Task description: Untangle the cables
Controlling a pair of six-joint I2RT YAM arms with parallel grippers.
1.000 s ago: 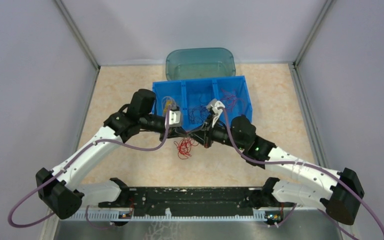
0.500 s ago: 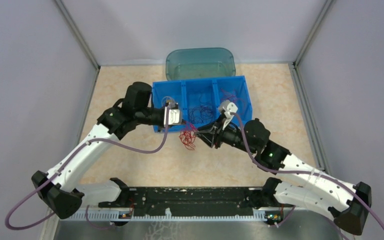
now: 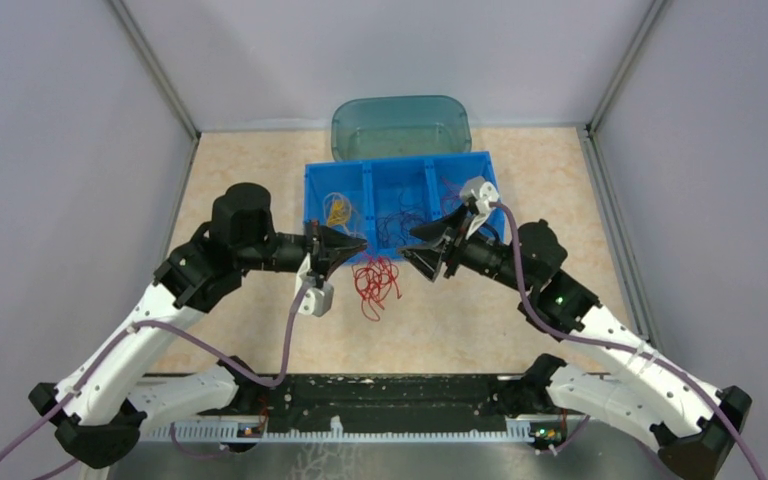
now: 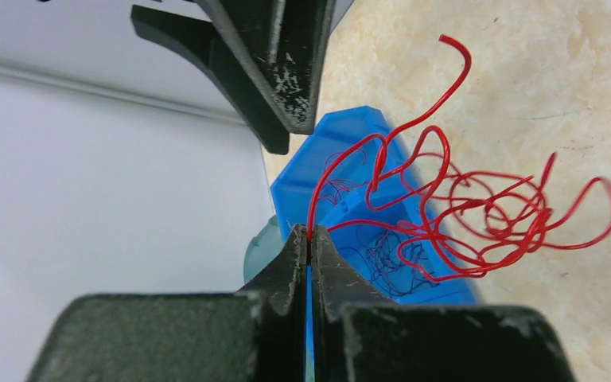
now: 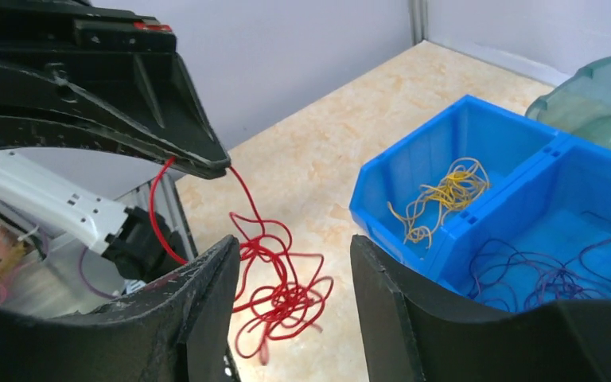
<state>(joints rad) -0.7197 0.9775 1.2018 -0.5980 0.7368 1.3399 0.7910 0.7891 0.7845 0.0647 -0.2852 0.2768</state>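
Observation:
A tangle of red cables [image 3: 378,280] dangles from my left gripper [image 3: 363,243], which is shut on one red strand [image 4: 312,215] at its fingertips [image 4: 309,236]. The red clump [image 5: 282,294] hangs over the table just in front of the blue bin [image 3: 400,163]. My right gripper [image 3: 418,250] faces the left one from the right. It is open with nothing between its fingers [image 5: 294,243], and the clump shows through the gap. Yellow cables [image 3: 337,210] lie in the bin's left compartment [image 5: 441,195]. Dark purple cables [image 3: 400,222] lie in the middle one [image 5: 557,274].
A teal translucent tub [image 3: 400,125] stands behind the blue bin, against the back wall. Grey walls close in the beige table [image 3: 260,330] on the left, right and back. The black base rail [image 3: 380,400] runs along the near edge.
My right gripper has opened, let go of the red cables and drawn back to the right. The left gripper stayed shut, rolled over and moved slightly left, keeping the red clump hanging.

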